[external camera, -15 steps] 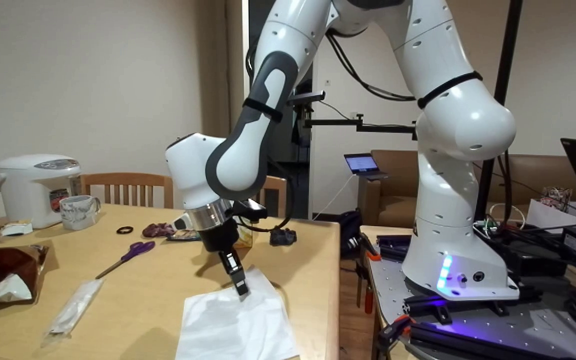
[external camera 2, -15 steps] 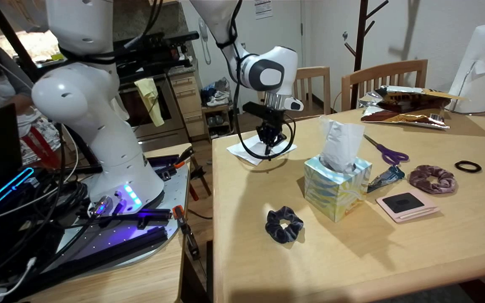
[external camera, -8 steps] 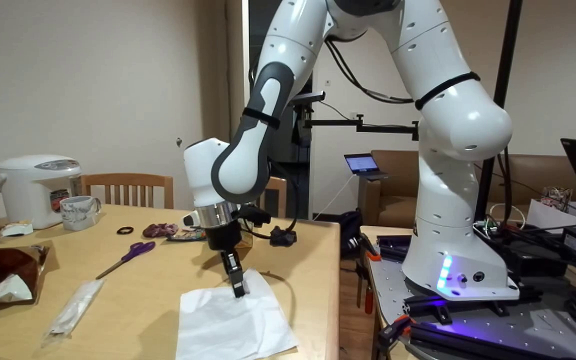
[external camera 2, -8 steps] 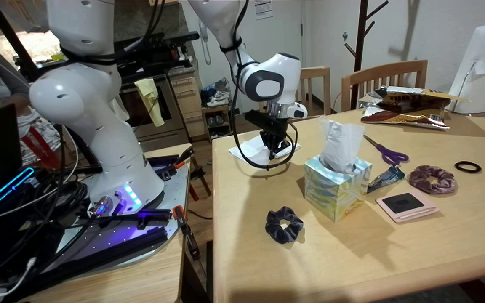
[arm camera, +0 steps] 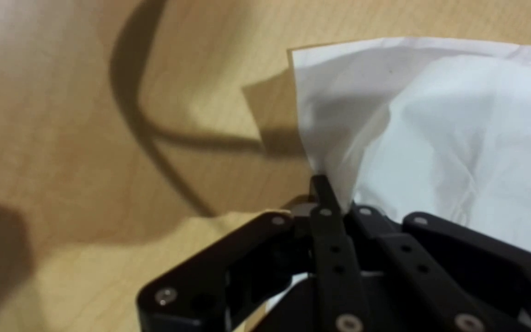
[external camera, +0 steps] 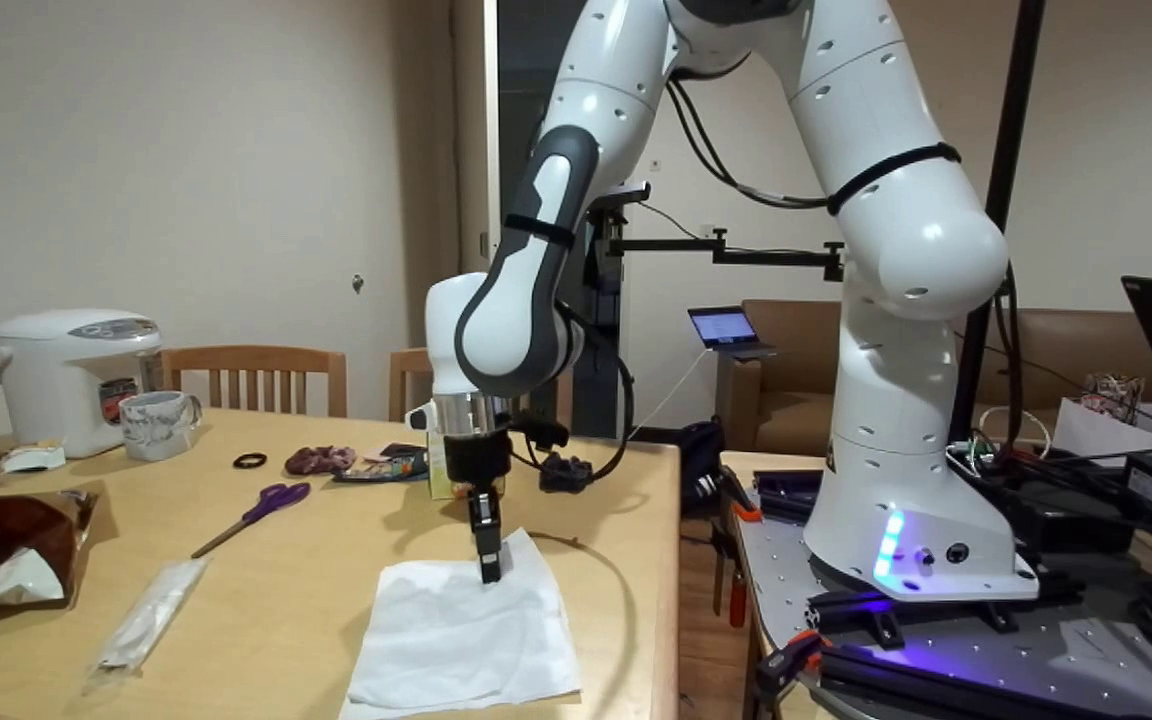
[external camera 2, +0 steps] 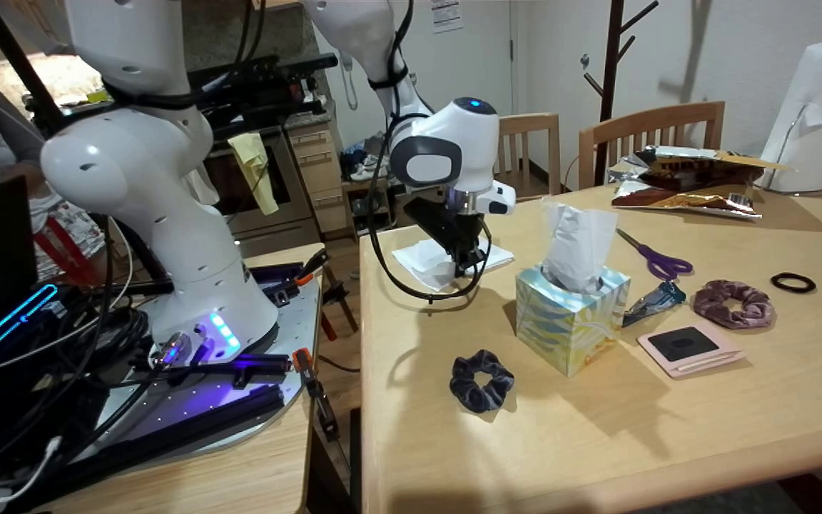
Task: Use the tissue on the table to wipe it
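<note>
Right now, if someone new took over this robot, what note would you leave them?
Gripper: jaws shut on the tissue, near its edge.
Things: the tissue lies mostly spread on the table, bunched at the jaws; the tissue box stands apart.
Done: tissue gripped.
Left: probably wiping, then letting go; how much is already wiped, the pictures can't show.

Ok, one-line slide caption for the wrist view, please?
Black two-fingered end effector pinching a creased white paper tissue over a light-brown wood-grain table.
</note>
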`<state>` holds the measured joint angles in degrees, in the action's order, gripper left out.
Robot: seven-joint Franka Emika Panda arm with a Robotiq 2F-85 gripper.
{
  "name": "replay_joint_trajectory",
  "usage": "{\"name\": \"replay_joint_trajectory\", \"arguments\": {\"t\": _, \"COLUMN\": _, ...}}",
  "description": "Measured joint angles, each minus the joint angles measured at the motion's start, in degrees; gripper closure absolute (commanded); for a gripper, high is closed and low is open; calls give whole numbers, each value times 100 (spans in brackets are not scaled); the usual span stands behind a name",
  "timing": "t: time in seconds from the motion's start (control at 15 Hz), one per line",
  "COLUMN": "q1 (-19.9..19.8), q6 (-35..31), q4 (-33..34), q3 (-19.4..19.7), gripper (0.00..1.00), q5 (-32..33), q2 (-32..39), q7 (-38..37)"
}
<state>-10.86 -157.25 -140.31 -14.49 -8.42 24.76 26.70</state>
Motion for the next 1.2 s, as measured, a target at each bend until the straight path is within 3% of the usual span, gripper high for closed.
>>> {"name": "replay_joint_trajectory", "arguments": {"t": 0.27, "q1": -215, "q6": -2, "q4": -221, "q3": 64, "gripper": 100, "q5": -12, "q2": -131, "q7": 2}}
{"name": "replay_joint_trajectory", "arguments": {"t": 0.87, "q1": -250, "q6": 169, "q4": -391, "q3": 636, "gripper": 100, "q5": 21, "q2": -296, "q7": 4}}
{"name": "replay_joint_trajectory", "arguments": {"t": 1.2, "q1": -327, "q6": 174, "q4": -330, "q3": 451, "gripper": 100, "q5": -10, "q2": -251, "q7": 490}}
